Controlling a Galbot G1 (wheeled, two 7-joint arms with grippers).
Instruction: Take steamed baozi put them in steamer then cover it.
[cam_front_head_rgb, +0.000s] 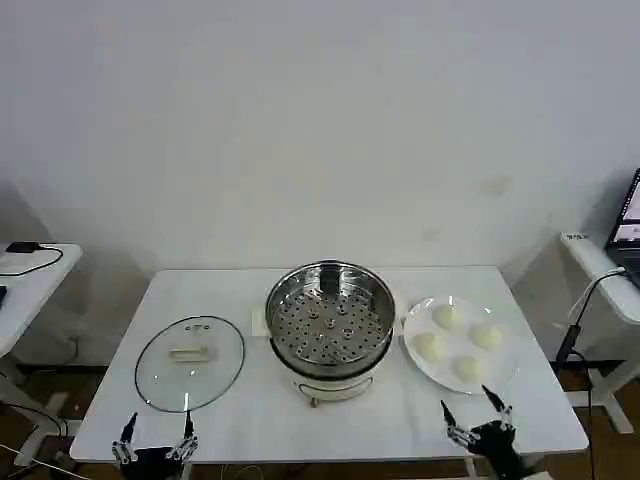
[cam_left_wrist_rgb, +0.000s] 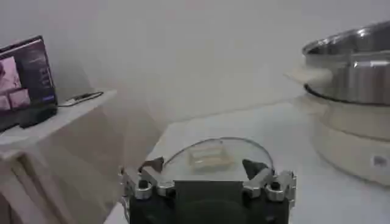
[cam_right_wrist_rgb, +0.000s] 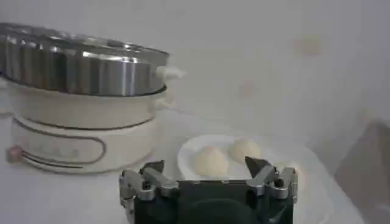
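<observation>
— Nearest the camera? Left gripper (cam_front_head_rgb: 157, 432) and right gripper (cam_front_head_rgb: 476, 412) at table edge, jaws apart, holding nothing.

— Farther? Round shiny steel steamer (cam_front_head_rgb: 330, 322) in middle; glass cover (cam_front_head_rgb: 190, 362) flat to its left; four smooth cream baozi (cam_front_head_rgb: 467, 369) on white plate (cam_front_head_rgb: 412, 350) to its right.

A lab or test room is suggested rather than a home kitchen. A plain white table (cam_front_head_rgb: 250, 400) is set against a bare white wall (cam_front_head_rgb: 320, 120), with no counters, cupboards or sink around it. Side desks (cam_front_head_rgb: 30, 275) are placed at either edge, one carrying cables (cam_front_head_rgb: 30, 258), and an open laptop (cam_left_wrist_rgb: 24, 82) with a lit screen is seen on a side desk.
</observation>
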